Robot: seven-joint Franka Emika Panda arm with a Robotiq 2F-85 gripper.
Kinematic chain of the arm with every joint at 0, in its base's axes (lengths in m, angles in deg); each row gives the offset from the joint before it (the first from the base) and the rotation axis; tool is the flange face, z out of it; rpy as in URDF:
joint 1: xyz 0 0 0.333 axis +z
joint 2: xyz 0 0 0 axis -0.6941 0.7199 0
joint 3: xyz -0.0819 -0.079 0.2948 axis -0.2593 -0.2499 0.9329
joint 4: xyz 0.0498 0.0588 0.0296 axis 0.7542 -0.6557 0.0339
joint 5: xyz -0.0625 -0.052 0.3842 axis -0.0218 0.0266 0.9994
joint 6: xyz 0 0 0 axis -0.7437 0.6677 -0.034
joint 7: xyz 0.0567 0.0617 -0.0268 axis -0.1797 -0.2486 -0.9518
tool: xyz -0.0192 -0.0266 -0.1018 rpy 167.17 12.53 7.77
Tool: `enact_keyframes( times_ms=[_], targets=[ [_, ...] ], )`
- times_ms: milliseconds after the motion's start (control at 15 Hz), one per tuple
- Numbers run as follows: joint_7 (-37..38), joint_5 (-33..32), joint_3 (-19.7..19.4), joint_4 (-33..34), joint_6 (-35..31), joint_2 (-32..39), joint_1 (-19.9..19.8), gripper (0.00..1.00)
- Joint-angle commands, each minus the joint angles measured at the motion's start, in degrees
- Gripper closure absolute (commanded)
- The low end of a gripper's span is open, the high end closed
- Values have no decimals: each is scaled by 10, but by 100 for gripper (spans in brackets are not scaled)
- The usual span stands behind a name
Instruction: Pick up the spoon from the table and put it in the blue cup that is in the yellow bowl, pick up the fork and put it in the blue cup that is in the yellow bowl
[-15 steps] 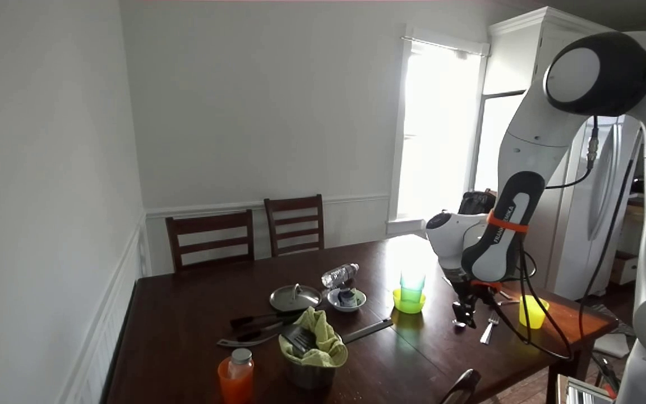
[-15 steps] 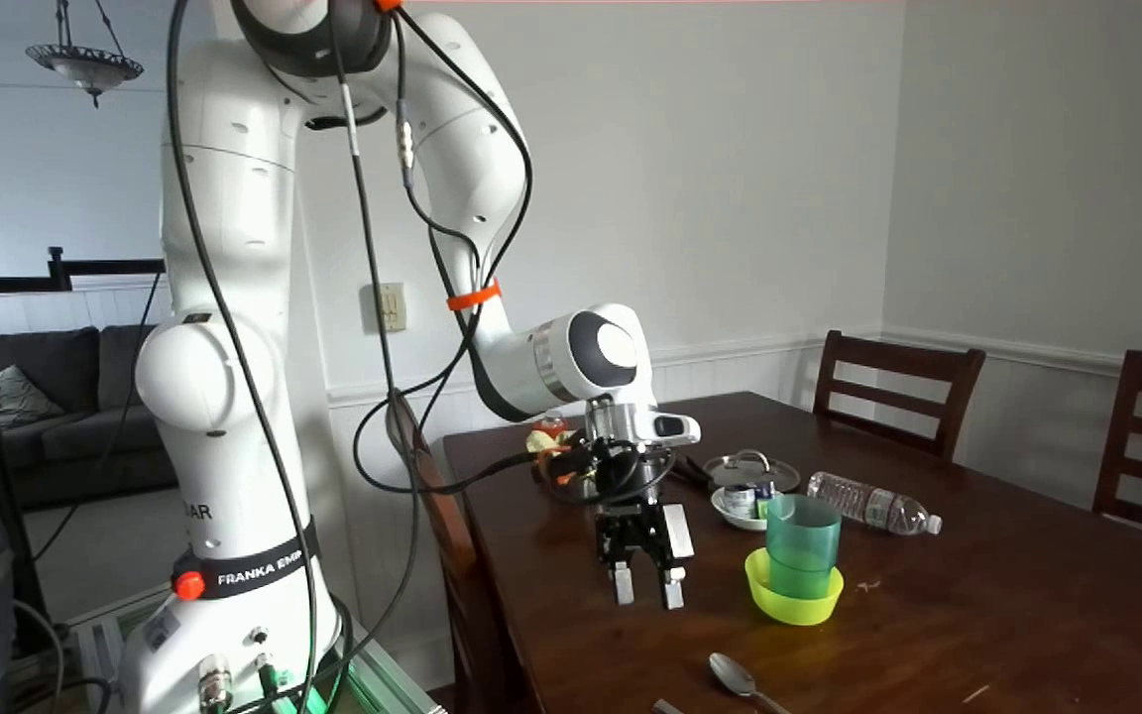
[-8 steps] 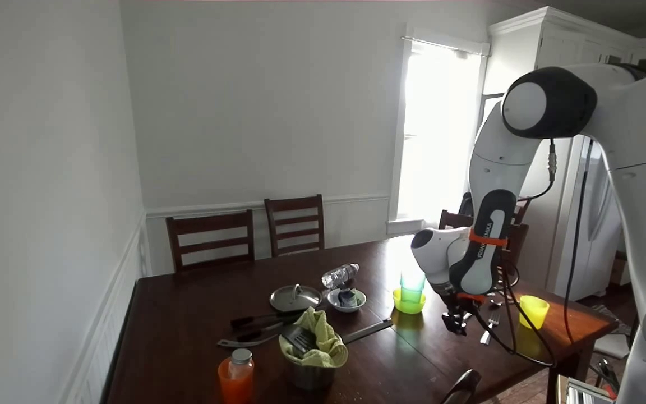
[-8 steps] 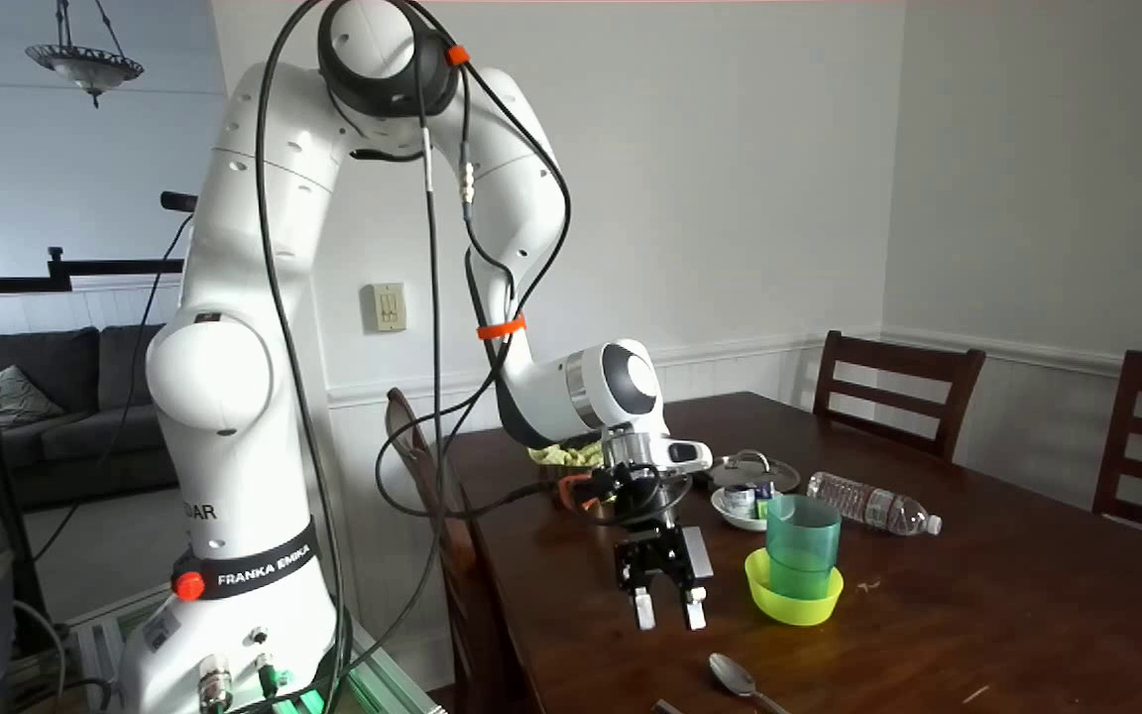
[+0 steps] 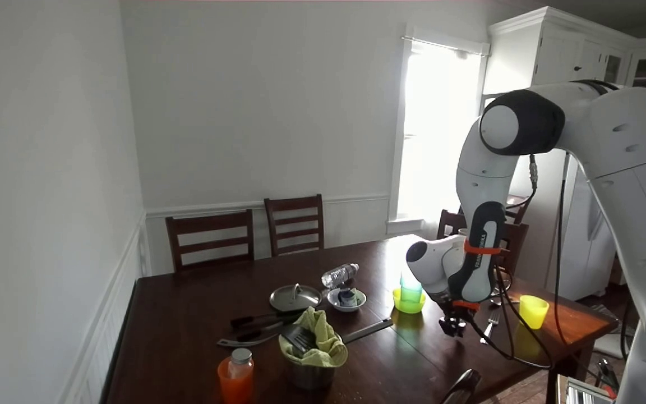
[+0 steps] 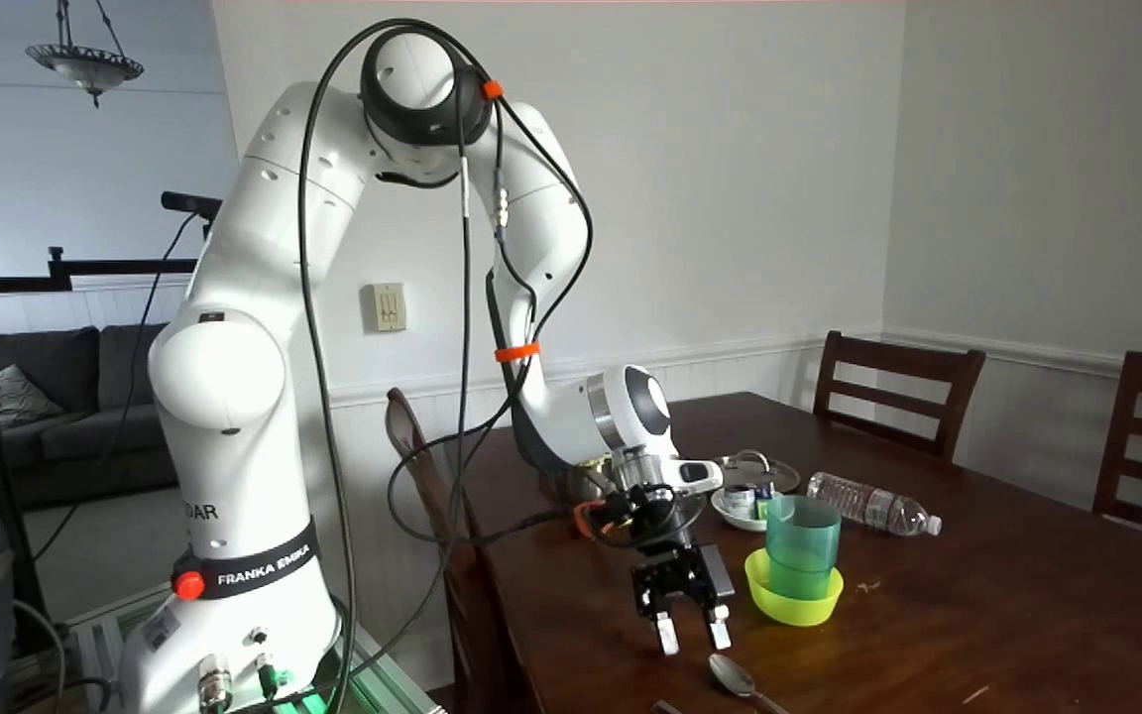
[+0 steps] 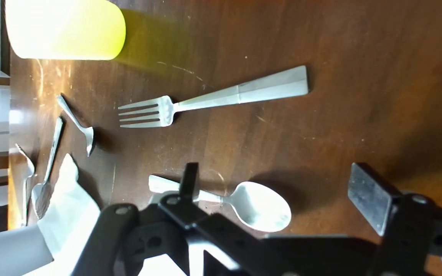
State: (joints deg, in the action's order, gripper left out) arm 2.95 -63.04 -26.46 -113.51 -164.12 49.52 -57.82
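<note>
The spoon (image 7: pixel 261 207) lies on the table, bowl end between my fingers in the wrist view, handle partly behind one finger. It also shows in an exterior view (image 6: pixel 733 676). My gripper (image 7: pixel 280 191) is open and empty, above the table by the spoon; it shows in both exterior views (image 5: pixel 452 327) (image 6: pixel 693 632). The fork (image 7: pixel 240 94) lies beside the spoon, also seen in an exterior view (image 5: pixel 490 326). The translucent blue cup (image 6: pixel 802 545) (image 5: pixel 410 287) stands upright in the yellow bowl (image 6: pixel 795 609) (image 5: pixel 409 306).
A yellow cup (image 5: pixel 534 312) (image 7: pixel 67 30) stands beyond the fork. More cutlery (image 7: pixel 77 119) lies near it. A water bottle (image 6: pixel 868 504), white bowl (image 5: pixel 346 306), lid (image 5: pixel 295 298), pot with cloth (image 5: pixel 312 370) and orange cup (image 5: pixel 236 384) stand farther off. Chairs line the table.
My arm has come down and forward, bringing the open gripper lower and closer to the spoon. The cup, bowl, spoon and fork have not moved.
</note>
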Motion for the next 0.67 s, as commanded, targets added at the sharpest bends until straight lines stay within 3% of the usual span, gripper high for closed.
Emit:
enact_keyframes(
  times_ms=[0, 400, 600],
  targets=[
    [49, -58, -11, 21, -18, 28, 2, 0],
    [96, -118, 0, 36, -21, 47, -11, 1],
    [115, -141, 5, 42, -18, 55, -15, 12]
  ],
)
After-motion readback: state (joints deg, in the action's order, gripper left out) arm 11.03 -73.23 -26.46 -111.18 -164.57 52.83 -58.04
